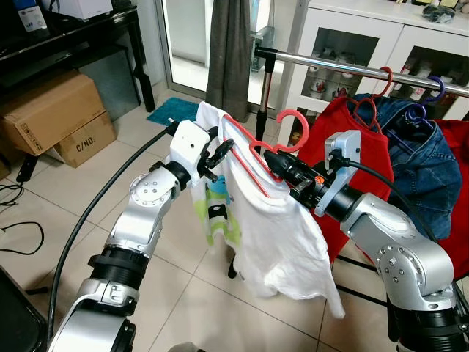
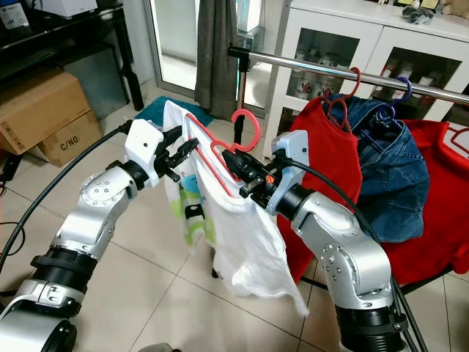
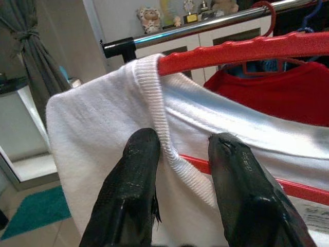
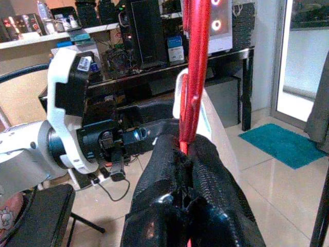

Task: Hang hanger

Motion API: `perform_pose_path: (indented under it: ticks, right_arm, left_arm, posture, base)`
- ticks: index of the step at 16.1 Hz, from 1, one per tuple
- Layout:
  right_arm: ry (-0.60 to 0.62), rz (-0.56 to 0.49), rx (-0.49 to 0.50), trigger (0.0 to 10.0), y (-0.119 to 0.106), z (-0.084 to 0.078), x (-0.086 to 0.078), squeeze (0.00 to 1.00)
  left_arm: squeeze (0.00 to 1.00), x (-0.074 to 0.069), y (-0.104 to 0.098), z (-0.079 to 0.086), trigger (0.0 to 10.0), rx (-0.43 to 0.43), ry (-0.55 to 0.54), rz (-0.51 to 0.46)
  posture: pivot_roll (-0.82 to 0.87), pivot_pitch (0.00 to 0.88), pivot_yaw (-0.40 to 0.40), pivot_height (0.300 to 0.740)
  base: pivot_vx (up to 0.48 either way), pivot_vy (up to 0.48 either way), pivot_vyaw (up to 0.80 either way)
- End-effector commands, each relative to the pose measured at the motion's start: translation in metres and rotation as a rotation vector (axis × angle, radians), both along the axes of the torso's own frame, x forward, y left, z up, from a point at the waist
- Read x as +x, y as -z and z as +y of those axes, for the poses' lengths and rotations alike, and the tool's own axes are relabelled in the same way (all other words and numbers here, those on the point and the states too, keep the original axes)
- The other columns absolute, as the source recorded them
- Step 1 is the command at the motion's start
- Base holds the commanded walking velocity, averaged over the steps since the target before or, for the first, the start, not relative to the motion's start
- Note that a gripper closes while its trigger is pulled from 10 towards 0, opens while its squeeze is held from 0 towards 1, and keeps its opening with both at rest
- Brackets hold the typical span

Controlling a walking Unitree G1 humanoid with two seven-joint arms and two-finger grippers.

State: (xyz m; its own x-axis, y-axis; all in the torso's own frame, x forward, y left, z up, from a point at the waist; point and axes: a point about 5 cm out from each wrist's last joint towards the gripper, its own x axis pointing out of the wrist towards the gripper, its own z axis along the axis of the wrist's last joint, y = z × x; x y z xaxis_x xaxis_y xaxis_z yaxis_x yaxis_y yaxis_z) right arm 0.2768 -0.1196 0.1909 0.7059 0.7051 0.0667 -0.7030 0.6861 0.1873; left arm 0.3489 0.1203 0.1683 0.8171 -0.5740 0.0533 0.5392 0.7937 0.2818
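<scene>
While right gripper (image 1: 281,170) jaws clamp red hanger (image 1: 253,147), left gripper (image 1: 220,152) jaws open around white shirt (image 1: 278,235) (collar), cardboard box (image 1: 84,139) reads "C/NO."

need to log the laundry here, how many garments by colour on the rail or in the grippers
white garments: 1, the white cotton t-shirt on the red plastic hanger, held by the right gripper
red garments: 2, the red top and the red cloth on the metal rail
blue garments: 1, the blue denim piece
total: 4
</scene>
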Motion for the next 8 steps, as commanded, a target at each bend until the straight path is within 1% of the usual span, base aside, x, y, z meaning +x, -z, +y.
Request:
perform_pose_path:
  ticks: [1,2,5,6,7,8]
  right_arm:
    - [-0.002,-0.036,0.011,0.0,-0.0073,-0.0013,-0.0018,0.0]
    - [-0.004,-0.037,0.011,0.0,-0.0072,-0.0012,-0.002,0.0]
    - [-0.013,-0.039,0.014,0.0,-0.0073,-0.0005,-0.0028,0.0]
    - [-0.015,-0.04,0.015,0.0,-0.0074,-0.0004,-0.003,0.0]
    - [-0.016,-0.04,0.015,0.0,-0.0074,-0.0005,-0.003,0.0]
    - [-0.018,-0.04,0.015,0.0,-0.0075,-0.0005,-0.0031,0.0]
  left_arm:
    - [0.0,0.0036,-0.0048,-0.0006,10.0,0.015,-0.008,-0.023]
    - [0.0,0.0041,-0.0049,0.0002,10.0,0.015,-0.013,-0.024]
    - [0.0,0.0104,-0.0103,0.0076,10.0,0.011,-0.082,-0.058]
    - [0.0,0.012,-0.0111,0.0091,6.2,0.012,-0.093,-0.061]
    - [0.0,0.0124,-0.011,0.009,4.5,0.012,-0.091,-0.061]
    - [0.0,0.0133,-0.0109,0.0088,0.0,0.015,-0.088,-0.06]
  posture:
    - [0.0,0.0,0.005,0.74]
    - [0.0,0.0,0.005,0.74]
    - [0.0,0.0,0.003,0.74]
    - [0.0,0.0,0.0,0.74]
    - [0.0,0.0,0.0,0.74]
    - [0.0,0.0,0.0,0.74]
  base:
    - [0.0,0.0,0.0]
    - [0.0,0.0,0.0]
    - [0.0,0.0,0.0]
    - [0.0,0.0,0.0]
    - [0.0,0.0,0.0]
    - [0.0,0.0,0.0]
